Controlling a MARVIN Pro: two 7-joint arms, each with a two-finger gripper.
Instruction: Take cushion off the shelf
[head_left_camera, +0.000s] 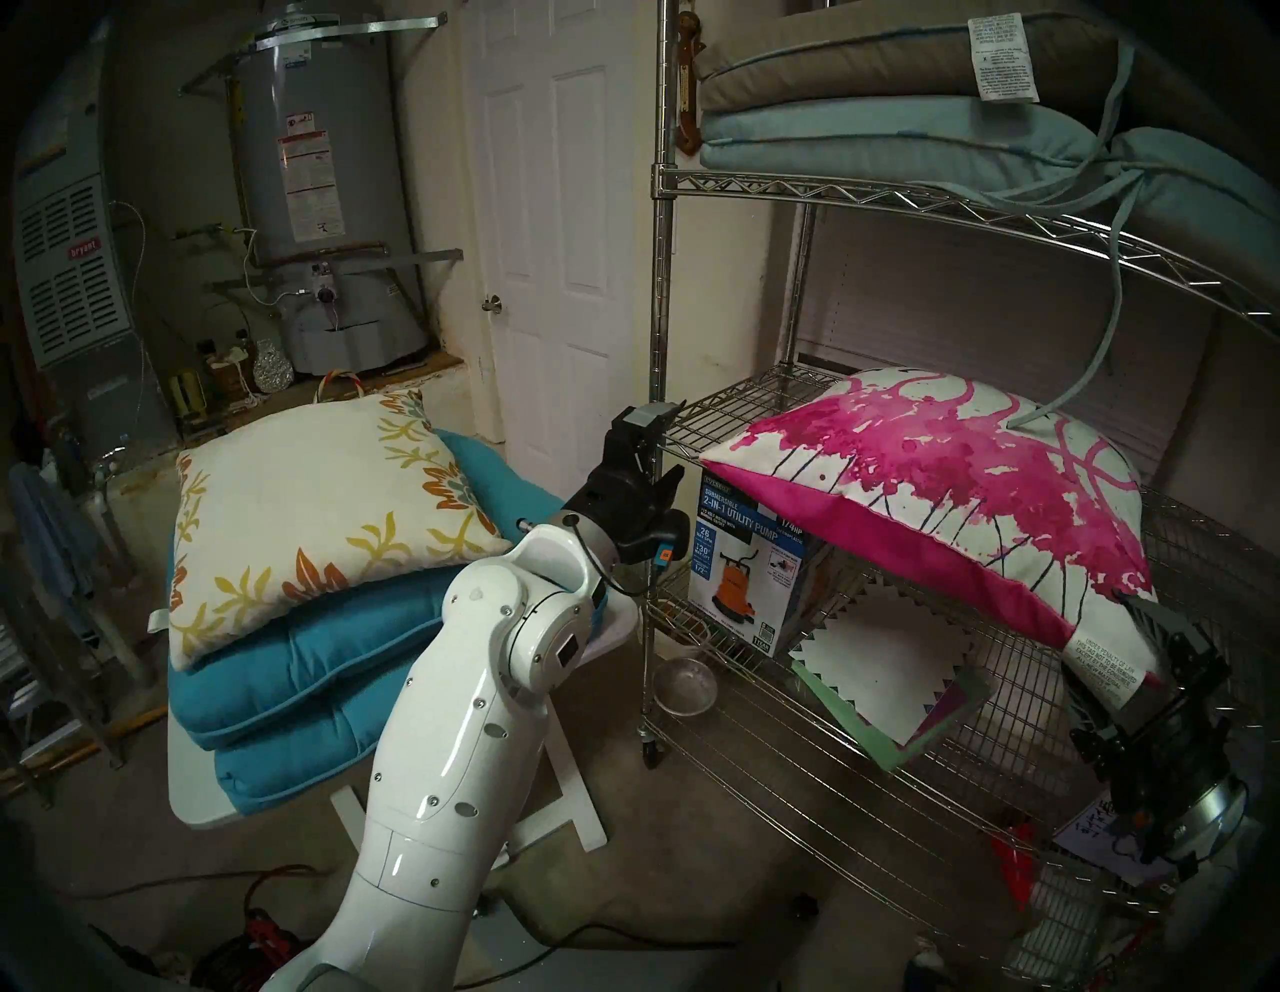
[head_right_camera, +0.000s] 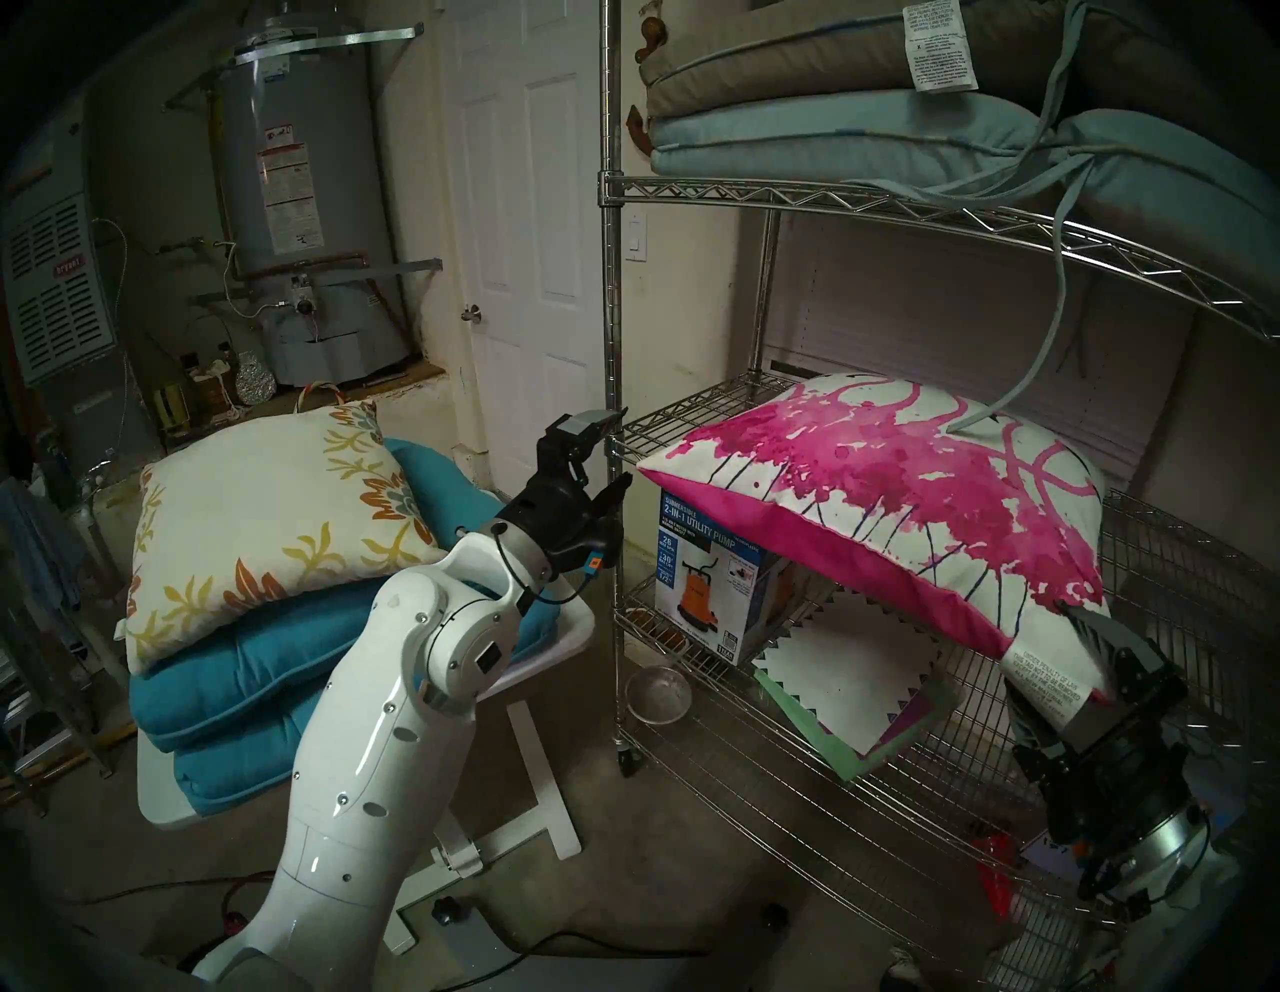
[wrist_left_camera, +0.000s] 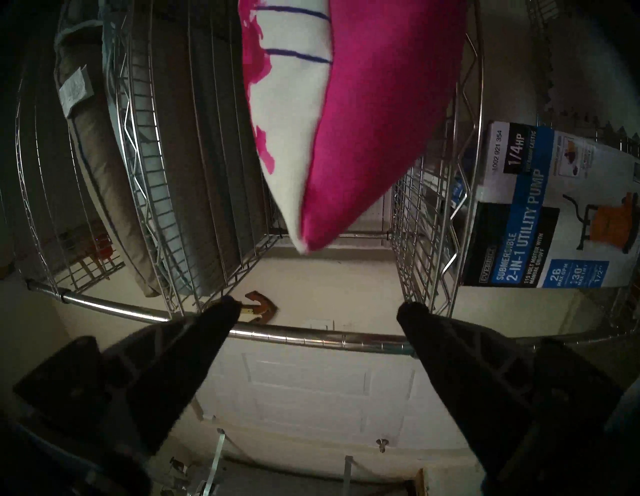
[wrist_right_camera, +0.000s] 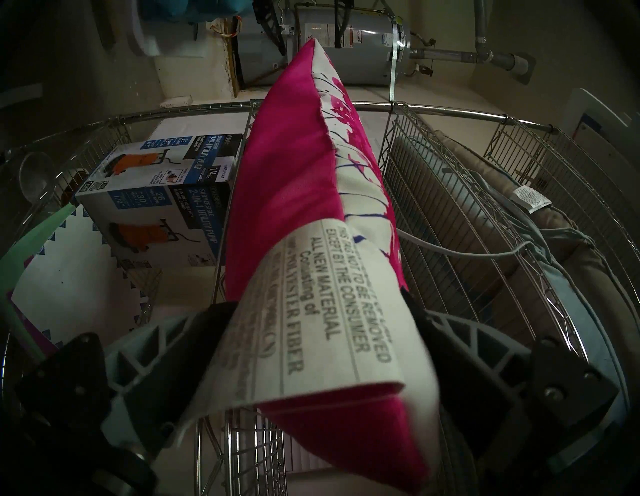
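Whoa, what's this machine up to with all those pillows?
It is clearing cushions off the wire shelf. The pink and white cushion lies on the middle tier, one corner sitting between the fingers of the right gripper, whose jaws stand wide; whether they press it is hard to tell. The left gripper, open and empty, hangs by the shelf's front post, facing the cushion's other corner. A floral pillow and teal cushions are stacked on the white table beside it.
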